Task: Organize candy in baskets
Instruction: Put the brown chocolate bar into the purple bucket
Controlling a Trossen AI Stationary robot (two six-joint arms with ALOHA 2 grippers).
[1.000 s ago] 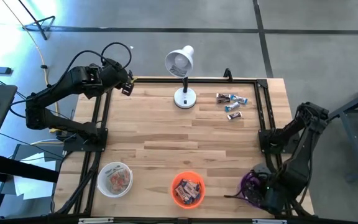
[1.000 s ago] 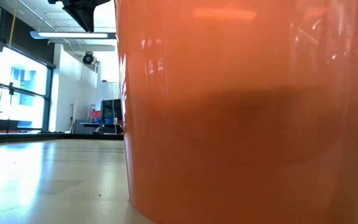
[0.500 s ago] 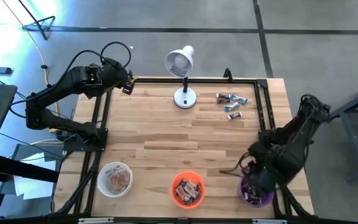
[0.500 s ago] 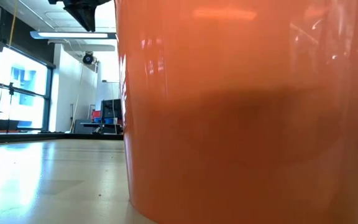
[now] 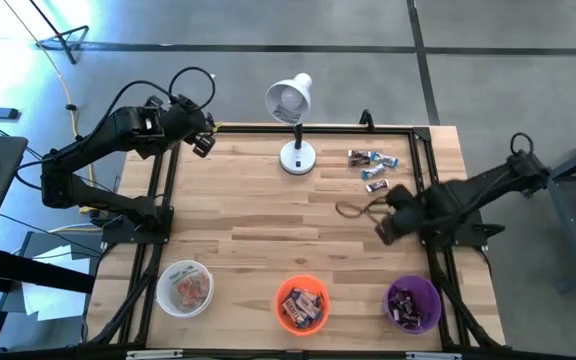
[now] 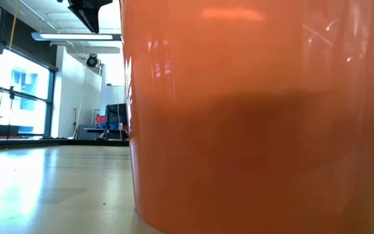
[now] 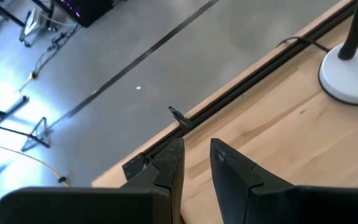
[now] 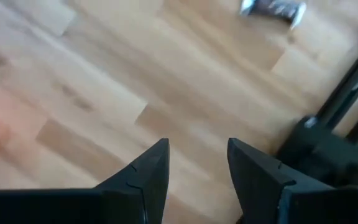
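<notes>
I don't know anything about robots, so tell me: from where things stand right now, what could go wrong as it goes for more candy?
The loose candies lie bunched close together, so the right gripper, open and empty, might nudge neighbours toward the table edge while picking one. The desk lamp stands near that pile, so a wide swing could bump it. A loop of cable hangs by the right arm and might snag. The left gripper waits at the far corner.

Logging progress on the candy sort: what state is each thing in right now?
White basket: holds candy.
Orange basket: holds candy.
Purple basket: holds candy.
Loose candies: unsorted, beside the lamp.
Left gripper: narrowly open, empty.
Right gripper: open, empty.
</notes>
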